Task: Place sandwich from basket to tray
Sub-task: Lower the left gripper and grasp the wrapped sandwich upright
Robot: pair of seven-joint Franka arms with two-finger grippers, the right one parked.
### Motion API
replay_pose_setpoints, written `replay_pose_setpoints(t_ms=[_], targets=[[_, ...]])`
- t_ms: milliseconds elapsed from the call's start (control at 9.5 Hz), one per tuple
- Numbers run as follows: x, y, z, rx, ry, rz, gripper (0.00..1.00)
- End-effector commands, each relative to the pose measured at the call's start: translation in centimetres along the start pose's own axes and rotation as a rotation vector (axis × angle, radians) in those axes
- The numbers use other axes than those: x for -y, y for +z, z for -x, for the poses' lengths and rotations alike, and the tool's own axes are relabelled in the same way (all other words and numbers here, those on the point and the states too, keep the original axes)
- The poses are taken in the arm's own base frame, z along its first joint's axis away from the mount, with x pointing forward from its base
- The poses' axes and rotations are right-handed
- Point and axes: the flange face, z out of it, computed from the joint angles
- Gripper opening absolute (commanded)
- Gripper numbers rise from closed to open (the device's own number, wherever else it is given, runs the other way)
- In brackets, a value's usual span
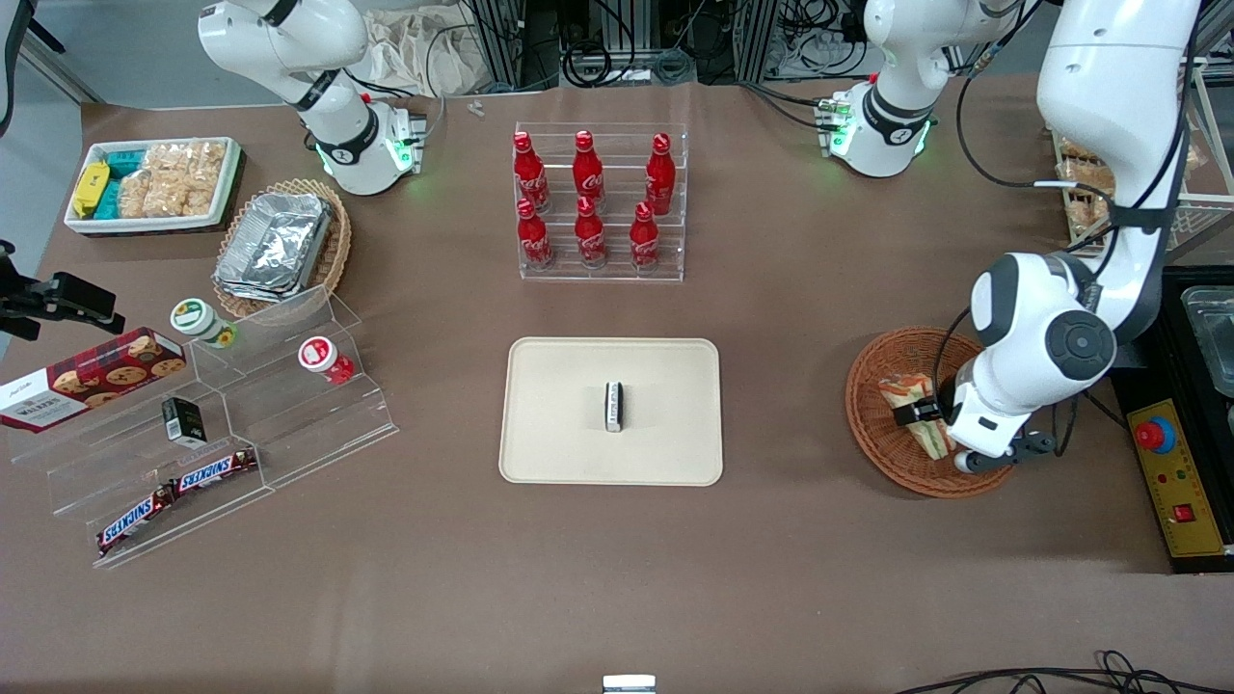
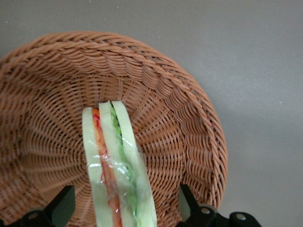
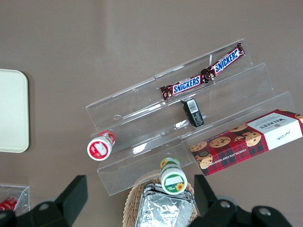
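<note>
The wrapped sandwich (image 1: 907,395) stands on edge in the reddish-brown wicker basket (image 1: 868,429), toward the working arm's end of the table. In the left wrist view its pale bread and its green and orange layers (image 2: 113,161) run up between the two black fingers (image 2: 188,201). My left gripper (image 1: 927,414) is above the basket (image 2: 180,109) and open (image 2: 125,190), one finger on each side of the sandwich with a gap on both sides. The cream tray (image 1: 559,424) lies at the table's middle.
A small black-and-white packet (image 1: 613,406) lies on the tray. A clear rack of red cola bottles (image 1: 600,202) stands farther from the front camera than the tray. A yellow control box with a red button (image 1: 1171,467) sits beside the basket. Acrylic shelves with Snickers bars (image 1: 178,492) stand toward the parked arm's end.
</note>
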Motion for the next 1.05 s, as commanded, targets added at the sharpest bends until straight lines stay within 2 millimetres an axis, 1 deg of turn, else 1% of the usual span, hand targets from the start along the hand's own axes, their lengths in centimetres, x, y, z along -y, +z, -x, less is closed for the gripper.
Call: replay_pose_setpoints(t_ms=[0,105,211,316,526,632,737,842,947], targets=[[0.5,1.0,1.0,-0.014,-0.020,0.011,0.95],[0.7,1.2,1.1,-0.011,-0.020,0.008,0.87],[0.8,1.3,1.2,-0.008,-0.021,0.006,0.74],[0.7,1.1,1.4,-0.008,-0.020,0.006,0.55],[0.9,0.6,1.4,0.004,-0.024,-0.002,0.12],[0.8,-0.7,1.4,0.025,-0.021,-0.015,0.00],[0.5,-3.1,1.3,0.031,-0.020,-0.024,0.00],[-0.2,-6.0,1.4,0.032,-0.022,-0.034,0.00],[-1.2,-9.8,1.1,0.037,-0.017,-0.041,0.00]])
